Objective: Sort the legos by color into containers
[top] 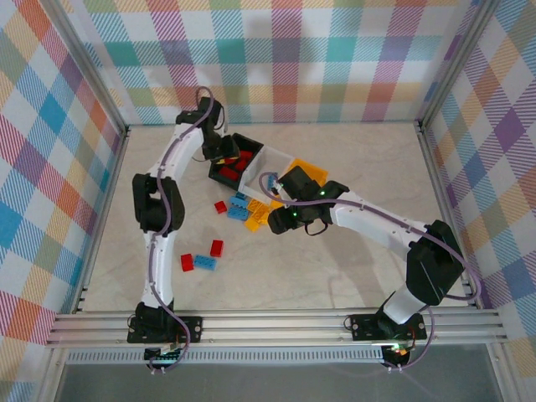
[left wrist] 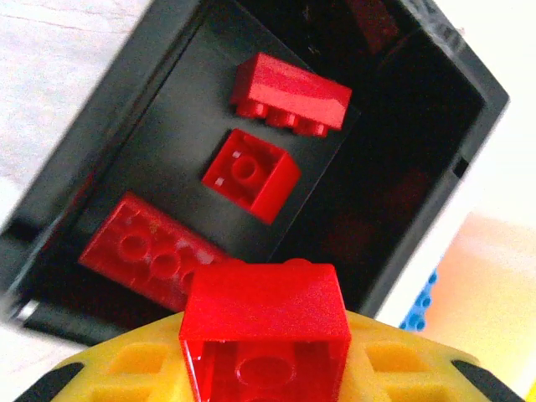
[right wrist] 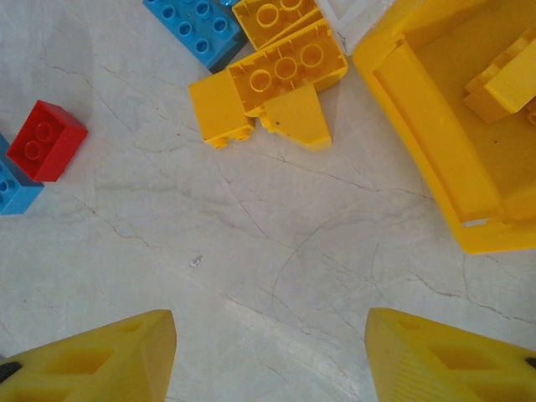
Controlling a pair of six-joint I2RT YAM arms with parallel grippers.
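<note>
My left gripper (top: 224,154) hangs over the black bin (top: 248,142), shut on a red brick (left wrist: 265,310) between its yellow fingers (left wrist: 126,368). Three red bricks (left wrist: 250,173) lie on the floor of the black bin (left wrist: 180,109). My right gripper (right wrist: 272,356) is open above bare table, nothing between its fingertips (right wrist: 109,360). Ahead of it sits a cluster of yellow-orange bricks (right wrist: 276,75) with a blue brick (right wrist: 197,25) behind. The yellow-orange bin (right wrist: 419,126) at the right holds a yellow brick (right wrist: 502,79). The white bin (top: 272,159) stands between the other two.
Loose bricks lie on the table: a red one (right wrist: 46,140) and a blue one (right wrist: 12,188) to the left of my right gripper, and two red bricks (top: 217,248) with a blue one (top: 205,262) nearer the left arm. Plaid walls enclose the table.
</note>
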